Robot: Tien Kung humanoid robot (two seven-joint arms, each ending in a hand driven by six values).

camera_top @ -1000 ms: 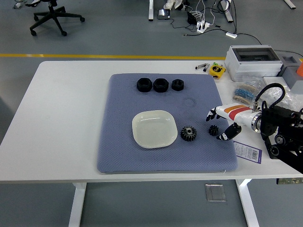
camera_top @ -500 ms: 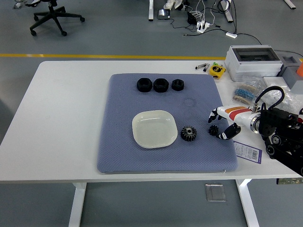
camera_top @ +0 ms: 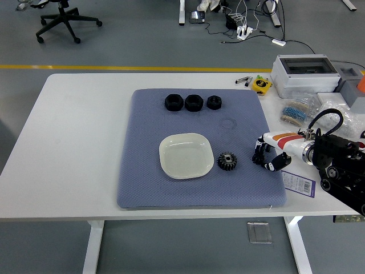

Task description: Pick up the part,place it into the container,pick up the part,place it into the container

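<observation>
Step in hand: the right hand (camera_top: 268, 154) was closing on the small gear (camera_top: 258, 155) at the right part of the blue mat (camera_top: 148, 171); I judged this to be the first pick
Fingers: the dark fingers (camera_top: 274, 162) were curled around the small gear from either side, apparently pinching it, though whether it had left the mat could not be told
Doing it well: the grip wanted to sit across the gear's toothed rim, with the lift straight up before any swing left toward the dish (a sideways drag would likely snag the mat's weave)
Small gear: black, toothed, low and round, partly hidden by the fingers; it lay right of the white dish (camera_top: 185, 155), beyond the larger gear
Larger gear: the larger gear (camera_top: 227, 161) was black with a pale hub, lying flat just right of the dish, close to its edge but apart from it
White dish: a shallow square container with rounded corners, holding nothing, near the mat's middle
Left hand: not in view
Other parts: three black nuts (camera_top: 193, 103) stood in a row above the dish, near the mat's far edge
Tabletop: the white tabletop (camera_top: 80, 131) carried the mat; a grey box (camera_top: 302, 71) stood far to the upper right of the dish
Risk: a small smooth part could slip out of a shallow pinch
</observation>
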